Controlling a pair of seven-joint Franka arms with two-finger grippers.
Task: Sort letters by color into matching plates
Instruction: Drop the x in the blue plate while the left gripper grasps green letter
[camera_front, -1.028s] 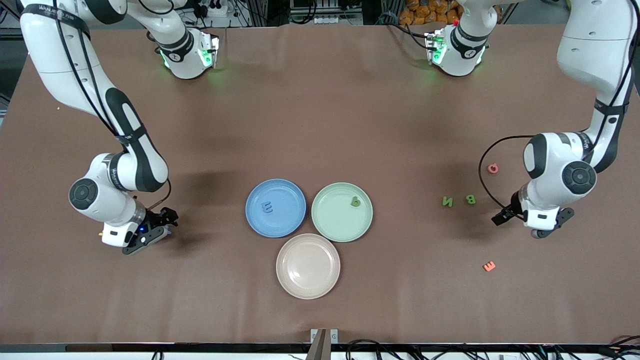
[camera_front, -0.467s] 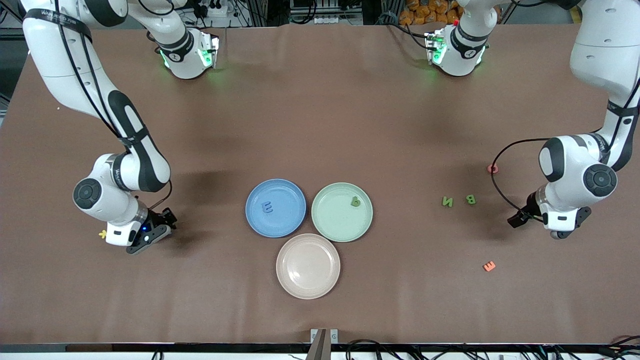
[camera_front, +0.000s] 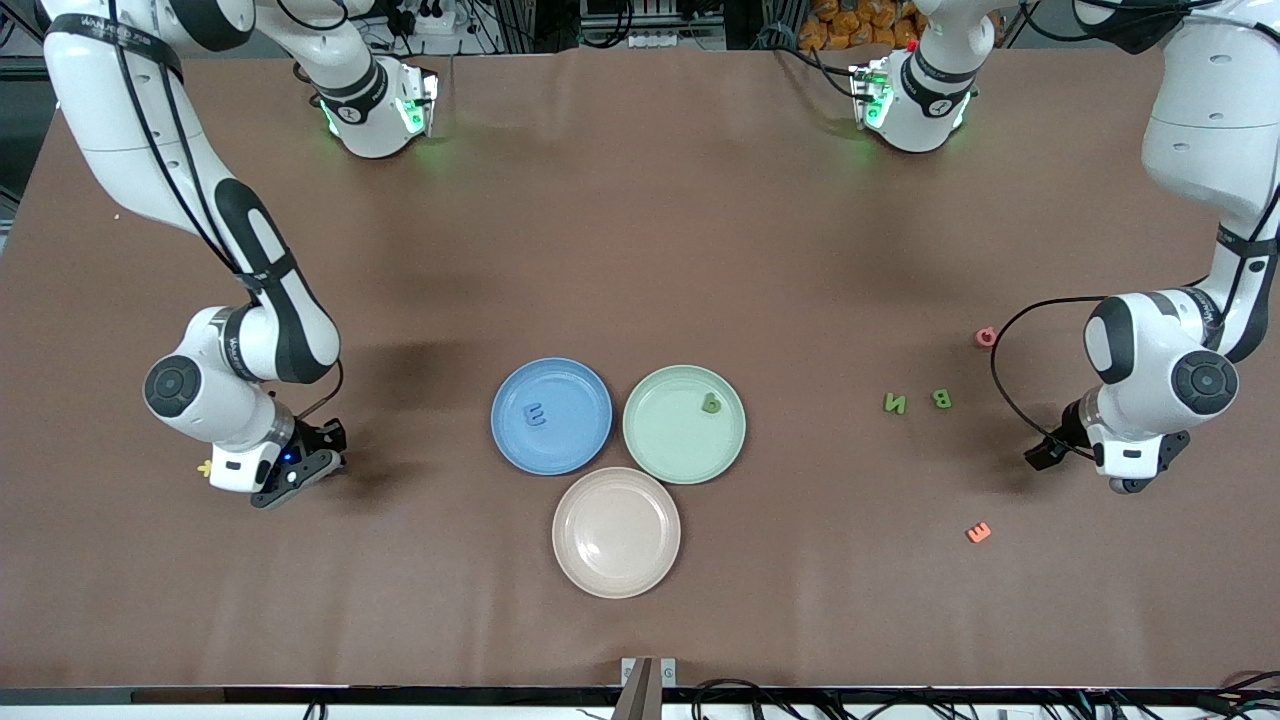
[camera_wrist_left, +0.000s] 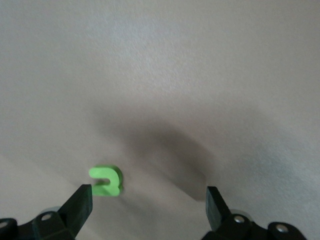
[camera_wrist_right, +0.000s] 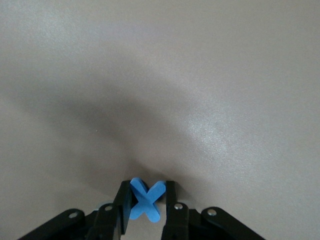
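Observation:
My right gripper (camera_wrist_right: 146, 192) is shut on a blue X letter (camera_wrist_right: 146, 200), low at the table near the right arm's end (camera_front: 298, 478). My left gripper (camera_wrist_left: 148, 200) is open low over the table, with a green letter (camera_wrist_left: 106, 180) lying just off one finger. In the front view it (camera_front: 1148, 463) hangs near the left arm's end. The blue plate (camera_front: 575, 390) holds a blue E (camera_front: 536, 414). Beside it, the pale green plate (camera_front: 670, 440) holds a green letter (camera_front: 711, 403). A green N (camera_front: 895, 403) and a green B (camera_front: 942, 399) lie between the plates and the left gripper.
A beige-pink plate (camera_front: 616, 532) sits nearer the camera than the two other plates. A pink letter (camera_front: 987, 337) and an orange E (camera_front: 979, 533) lie near the left arm. A yellow letter (camera_front: 205, 467) lies beside the right hand.
The right gripper has closed on the blue X. The left arm has shifted toward its own end of the table and slightly nearer the camera, still open.

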